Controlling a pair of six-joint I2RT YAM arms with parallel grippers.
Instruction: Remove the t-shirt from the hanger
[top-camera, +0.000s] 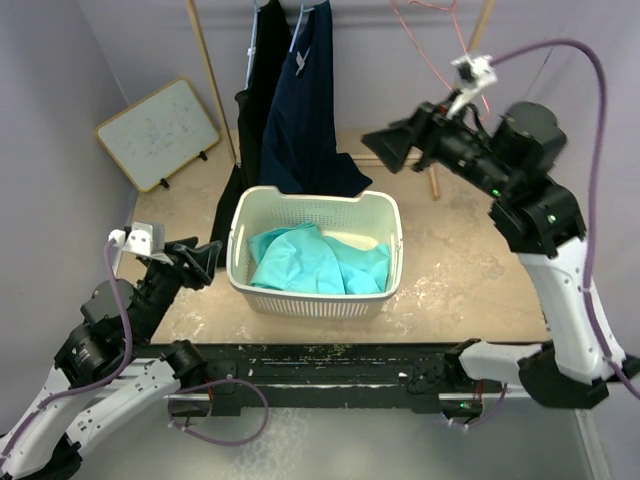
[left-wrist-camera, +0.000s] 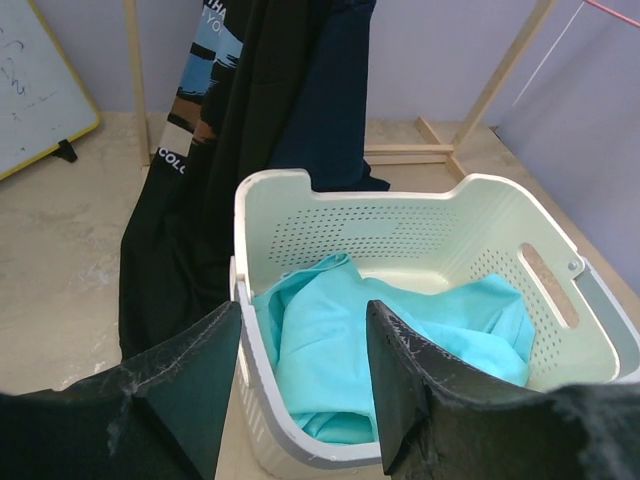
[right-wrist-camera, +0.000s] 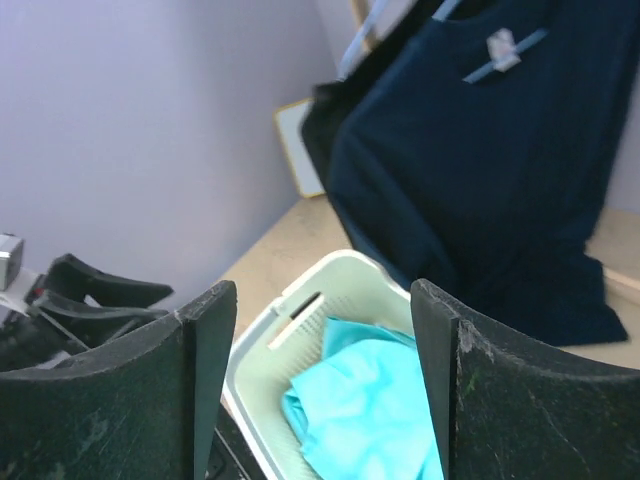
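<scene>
Note the left claw (top-camera: 205, 262) well above the table (top-camera: 460, 270): released, fingers (left-wrist-camera: 190, 390) spread, nothing between them. Just ahead of it, almost at its tips, find the white perforated basket (top-camera: 312, 300). Inside that basket, ahead of and slightly below this claw: the teal t-shirt (top-camera: 310, 260), crumpled in a loose heap against the floor and near wall, off any hanger.

Farther out beyond the left claw, past the basket's far rim: a navy t-shirt (top-camera: 305, 110) hanging full length, hem reaching down behind the basket. Beside it, toward this claw's left: a black shirt (top-camera: 262, 80) with a printed strip, also hanging. Off to the left again, propped by the wall: a small whiteboard (top-camera: 158, 132).

Turn to the right claw (top-camera: 385, 145), raised high and aimed across at the hanging clothes: likewise released, both fingers (right-wrist-camera: 130, 390) wide apart, gripping nothing. Well below and ahead of it: the basket and the teal t-shirt. Level with it and ahead: the navy t-shirt. Above and behind this claw, near the arm's wrist: a pink hanger (top-camera: 420, 52) of thin wire, apparently bare, though too fine to trace fully.
</scene>
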